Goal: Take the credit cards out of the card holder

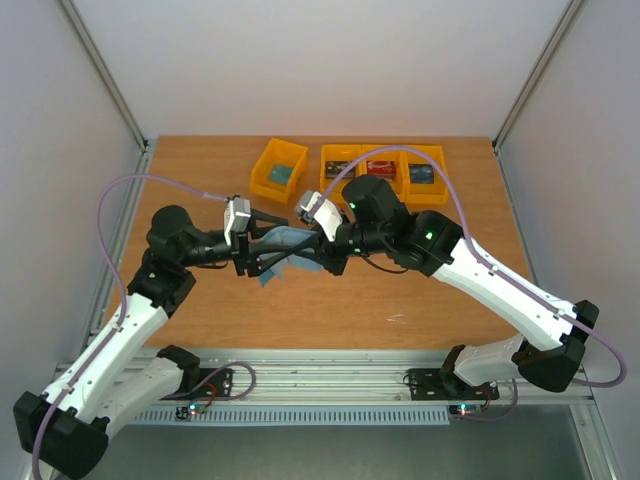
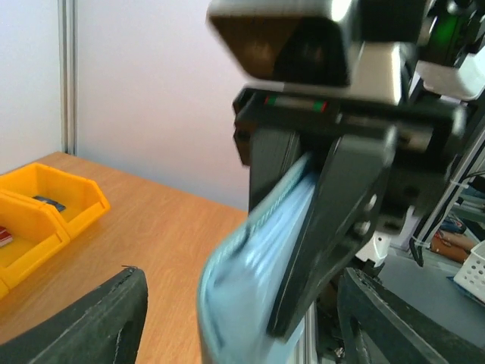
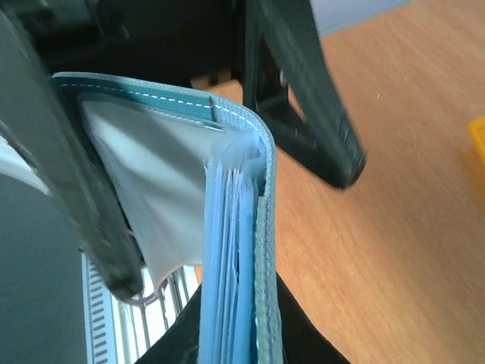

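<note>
The slate-blue card holder (image 1: 283, 243) hangs above the table between the two arms. My right gripper (image 1: 322, 255) is shut on it. In the right wrist view the holder's pale blue pockets (image 3: 231, 250) stand edge-on between my dark fingers (image 3: 311, 334), one cover folded out to the left. My left gripper (image 1: 258, 252) stands open around the holder's other end, and its pads (image 2: 91, 322) are apart from the holder (image 2: 242, 280). Credit cards lie in the yellow bins: a teal one, a dark one, a red one (image 1: 381, 167) and a blue one (image 1: 421, 173). Any card inside the holder is hidden.
Yellow bins (image 1: 279, 170) stand in a row at the back of the wooden table (image 1: 182, 194), a single one left and three joined ones (image 1: 383, 156) right. Metal frame posts rise at the table's back corners, and a rail runs along its near edge.
</note>
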`<state>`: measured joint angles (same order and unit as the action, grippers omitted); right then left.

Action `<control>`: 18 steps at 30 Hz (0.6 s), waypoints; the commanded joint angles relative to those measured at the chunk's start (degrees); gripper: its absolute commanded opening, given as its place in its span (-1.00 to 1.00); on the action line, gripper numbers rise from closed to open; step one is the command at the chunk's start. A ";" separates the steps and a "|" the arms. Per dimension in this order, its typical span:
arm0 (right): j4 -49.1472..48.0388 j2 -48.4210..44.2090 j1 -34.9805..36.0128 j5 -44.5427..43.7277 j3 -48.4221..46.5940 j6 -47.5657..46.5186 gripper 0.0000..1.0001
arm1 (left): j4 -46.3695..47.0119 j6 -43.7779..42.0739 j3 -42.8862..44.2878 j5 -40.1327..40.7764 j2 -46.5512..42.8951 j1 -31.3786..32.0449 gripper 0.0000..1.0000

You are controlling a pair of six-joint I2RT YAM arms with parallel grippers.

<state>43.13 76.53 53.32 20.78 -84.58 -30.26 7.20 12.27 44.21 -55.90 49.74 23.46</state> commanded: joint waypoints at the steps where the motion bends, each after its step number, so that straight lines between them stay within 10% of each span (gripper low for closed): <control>1: -3.16 -1.92 0.11 2.62 -4.81 2.70 -0.97 | -2.19 -5.29 -1.91 0.15 -0.51 -0.17 0.38; 8: -4.27 -1.67 0.12 5.55 -6.56 4.33 -0.98 | -2.57 -6.69 -2.46 -3.09 -0.85 -0.10 0.22; 13: -5.19 -1.04 0.12 8.21 -6.57 5.11 -0.97 | -0.95 -6.11 -2.33 -3.18 -1.07 -0.08 -0.98; 18: -5.91 -3.73 -0.63 1.03 -3.93 5.61 -0.10 | 4.21 1.11 -3.04 1.21 -1.61 -0.15 -1.00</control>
<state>41.91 76.05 52.56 23.44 -89.03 -26.22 4.91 7.90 42.09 -58.83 48.75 23.22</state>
